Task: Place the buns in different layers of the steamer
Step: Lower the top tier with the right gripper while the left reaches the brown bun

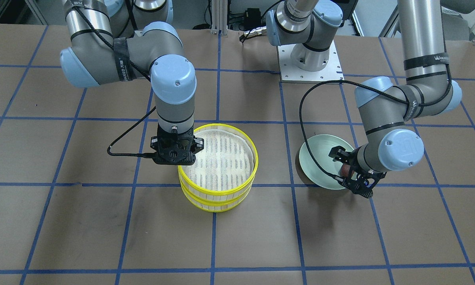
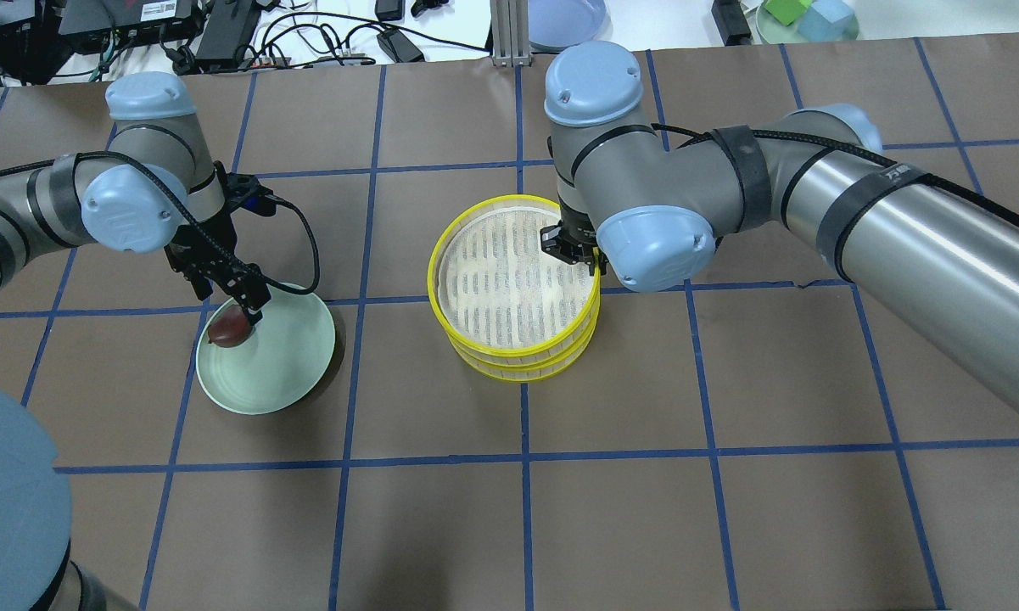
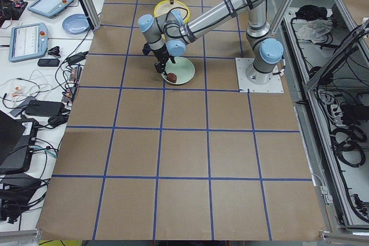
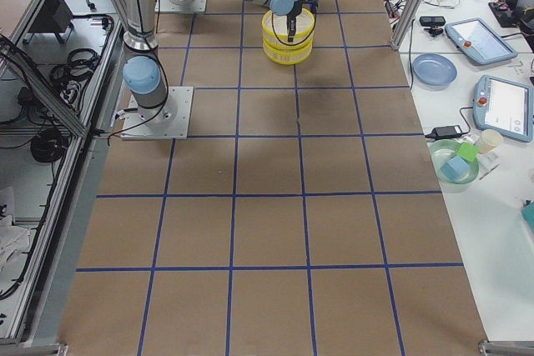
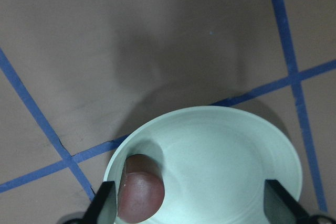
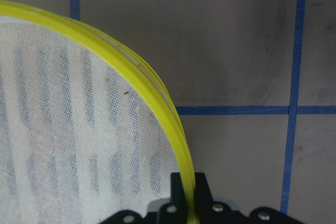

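The left tool [image 5: 191,205] stands spread wide, with a finger at each lower corner of its wrist view. The reddish-brown bun [image 5: 139,187] lies just inside the finger at lower left, on the edge of the pale green plate [image 5: 236,150]. The bun looks small, smooth and rounded, so I'd guess it is light and a little soft. I'd centre it between the fingers first and squeeze gently across its short sides, as it may skid on the glossy plate.

The right tool [image 6: 188,182] is pinching the yellow rim of the upper layer [image 6: 131,64], which runs straight between its fingers at the bottom of the frame. That tray is probably light, with a stiff rim and a thin slatted wall. Held at one spot it will likely want to tip, so I'd lift it slowly and level.

Only the wrist views show the fingers up close. In the overhead view the right arm's wrist covers that grip, and the left tool [image 2: 237,293] hides its own gap. That view does show the bun [image 2: 229,327] at the plate's upper left. The front-facing view shows the upper layer stacked on the lower layer [image 1: 213,206], left of centre on the counter [image 1: 340,245]. The upper mesh floor is bare and the lower layer's inside is hidden. A second bun shows in no view.
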{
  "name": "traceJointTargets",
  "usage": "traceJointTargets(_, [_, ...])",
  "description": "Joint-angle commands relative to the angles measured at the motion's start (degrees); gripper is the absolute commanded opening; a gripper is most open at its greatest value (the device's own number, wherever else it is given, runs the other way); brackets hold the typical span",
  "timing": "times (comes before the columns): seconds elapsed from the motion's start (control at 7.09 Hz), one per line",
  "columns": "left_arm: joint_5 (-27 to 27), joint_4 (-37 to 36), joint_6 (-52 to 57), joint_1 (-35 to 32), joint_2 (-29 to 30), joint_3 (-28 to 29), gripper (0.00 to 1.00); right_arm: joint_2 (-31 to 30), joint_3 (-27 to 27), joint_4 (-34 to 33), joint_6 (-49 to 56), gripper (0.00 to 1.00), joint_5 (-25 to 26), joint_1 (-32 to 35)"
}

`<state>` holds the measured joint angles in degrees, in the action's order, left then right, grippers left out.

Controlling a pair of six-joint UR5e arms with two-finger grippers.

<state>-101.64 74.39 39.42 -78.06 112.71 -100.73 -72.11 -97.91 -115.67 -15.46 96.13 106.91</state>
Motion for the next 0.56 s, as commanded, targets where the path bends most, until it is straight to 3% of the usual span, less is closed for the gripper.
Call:
traceJointTargets(0.0, [-0.23,-0.12,0.75,0.10,1.63,-0.44,1.00,0.83,0.00,-0.08,0.87,0.00,1.07,0.05])
traceJointTargets(0.28, [-0.13,-0.56,0.66,0.10,2.69,-0.52,0.95,1.62,-0.26,-0.17,0.78,0.00,1.07,0.05])
traceJointTargets(0.42, [-0.57,-0.48,0.75,0.10,2.87,-0.52,0.53,1.71,-0.43,-0.26,0.78,0.00,1.07,0.05])
